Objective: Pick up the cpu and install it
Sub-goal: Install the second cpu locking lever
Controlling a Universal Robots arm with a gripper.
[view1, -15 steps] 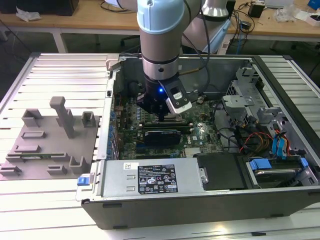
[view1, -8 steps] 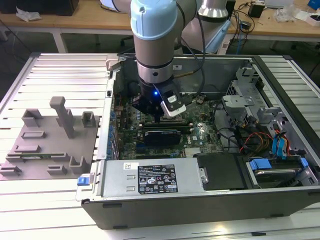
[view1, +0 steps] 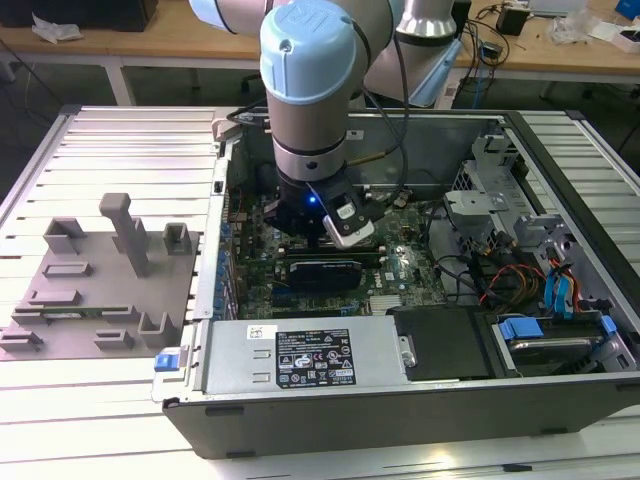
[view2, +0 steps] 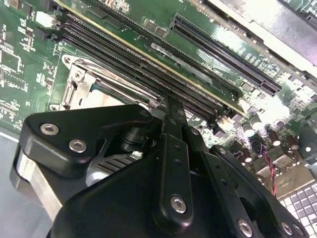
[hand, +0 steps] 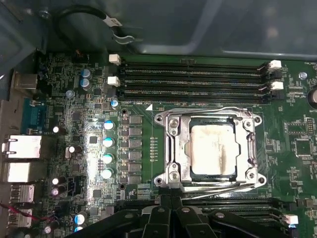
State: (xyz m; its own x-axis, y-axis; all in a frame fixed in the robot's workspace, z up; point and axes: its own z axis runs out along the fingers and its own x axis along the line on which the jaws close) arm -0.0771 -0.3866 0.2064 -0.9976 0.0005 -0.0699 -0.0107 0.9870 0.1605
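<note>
The cpu (hand: 212, 150), a small square chip with a stained silvery-white top, lies flat inside the motherboard's socket, and the metal socket frame (hand: 171, 124) is down around its edges. In the first wrist view my gripper (hand: 168, 201) is beside the socket's edge, with its black fingers pressed together and nothing between them. In the second wrist view the gripper (view2: 171, 106) has its tip just over the memory slots, next to the socket frame (view2: 81, 84). In the exterior view the gripper (view1: 302, 222) is down inside the open computer case (view1: 400, 410), above the green motherboard (view1: 400, 265).
Black memory slots (hand: 193, 79) run beside the socket, and more lie under the fingers. Rear ports (hand: 20, 148) and capacitors (hand: 107, 158) line one board edge. A power supply (view1: 300, 355), a drive cage (view1: 560, 300) and cables crowd the case. A grey fixture plate (view1: 100, 280) lies outside, at the exterior view's left.
</note>
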